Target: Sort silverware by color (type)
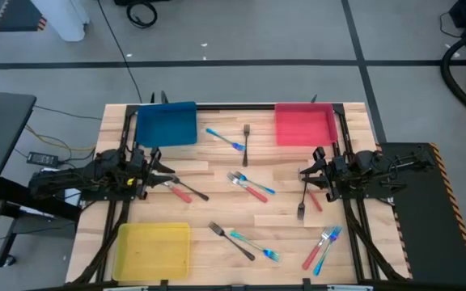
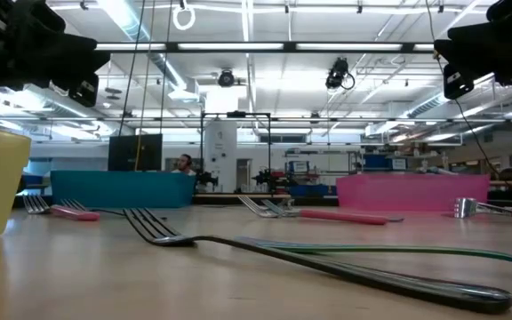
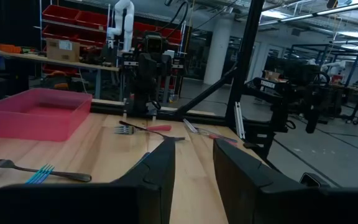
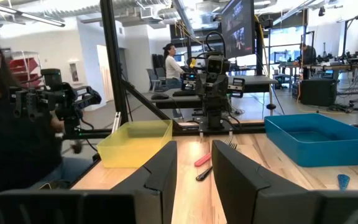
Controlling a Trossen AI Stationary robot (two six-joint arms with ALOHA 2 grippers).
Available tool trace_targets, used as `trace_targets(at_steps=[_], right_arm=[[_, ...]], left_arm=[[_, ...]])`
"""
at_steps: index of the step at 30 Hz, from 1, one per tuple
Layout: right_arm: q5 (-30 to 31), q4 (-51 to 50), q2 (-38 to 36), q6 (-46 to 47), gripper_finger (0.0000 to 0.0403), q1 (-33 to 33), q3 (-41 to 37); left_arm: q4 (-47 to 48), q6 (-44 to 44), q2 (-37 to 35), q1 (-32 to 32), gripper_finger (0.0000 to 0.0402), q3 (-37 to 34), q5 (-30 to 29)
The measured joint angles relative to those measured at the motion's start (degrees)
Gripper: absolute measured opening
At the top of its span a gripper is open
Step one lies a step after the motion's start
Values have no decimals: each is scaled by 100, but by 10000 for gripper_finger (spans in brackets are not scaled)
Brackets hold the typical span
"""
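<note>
Both my grippers empty, jaws apart, above scattered silverware.

My left gripper (image 1: 154,168) hovers mid-left, right gripper (image 1: 312,174) mid-right; the silverware (image 1: 247,187) lies loose across the frame's centre: light, stiff, slippery, flat, best pinched across a handle's middle.

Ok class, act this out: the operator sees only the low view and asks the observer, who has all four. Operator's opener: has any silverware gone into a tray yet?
Observer: No. From above, the blue tray, the pink tray and the yellow tray hold none. All the silverware lies on the table.
Operator: Where are the grippers?
Observer: The left gripper hangs between the blue and yellow trays, nearer the blue one. The right gripper is close by the pink tray.
Operator: Holding anything?
Observer: No. Both wrist views show open jaws with nothing between them.
</note>
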State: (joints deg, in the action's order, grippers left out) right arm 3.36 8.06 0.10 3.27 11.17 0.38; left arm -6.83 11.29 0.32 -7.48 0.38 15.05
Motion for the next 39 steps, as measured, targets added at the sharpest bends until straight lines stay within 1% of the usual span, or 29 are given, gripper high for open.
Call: trace_targets(at_steps=[24,31,36,39], right_arm=[[4,1,1,-30,109,-1,0],[157,3,0,-44,109,-1,0],[458,3,2,-46,109,-1,0],[470,3,2,-48,109,-1,0]], left_arm=[[0,2,0,-1,109,0,0],[-2,0,0,-1,109,-2,0],[-2,0,0,1,109,-1,0],[-2,0,2,1,109,-2,0]])
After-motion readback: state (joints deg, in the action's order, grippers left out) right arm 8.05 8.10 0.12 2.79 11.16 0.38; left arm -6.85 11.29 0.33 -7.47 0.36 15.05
